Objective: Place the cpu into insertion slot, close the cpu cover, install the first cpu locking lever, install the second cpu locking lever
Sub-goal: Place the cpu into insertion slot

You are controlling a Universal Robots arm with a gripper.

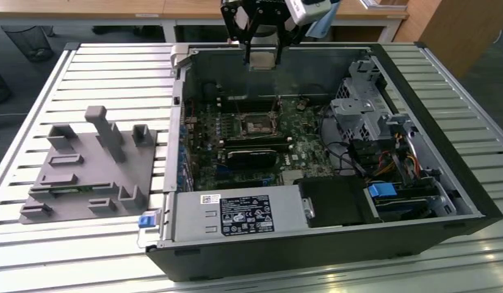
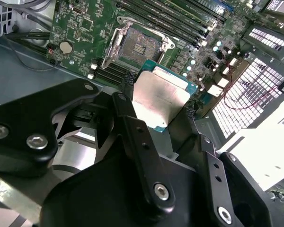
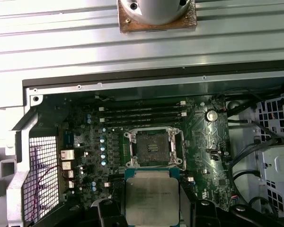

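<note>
Silvery cpu point(image 2: 161, 97) sits pinched between black fingers point(image 2: 132, 127) at the exterior view's top centre, well apart from the insertion slot point(image 3: 154, 147).

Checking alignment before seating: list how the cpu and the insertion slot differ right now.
The cpu is held in the gripper, clear of the green motherboard; the insertion slot sits fixed on that motherboard. The cpu shows a pale silvery metal face; the insertion slot has a dark centre inside a silver rim. Both are square and look close in outline.
</note>
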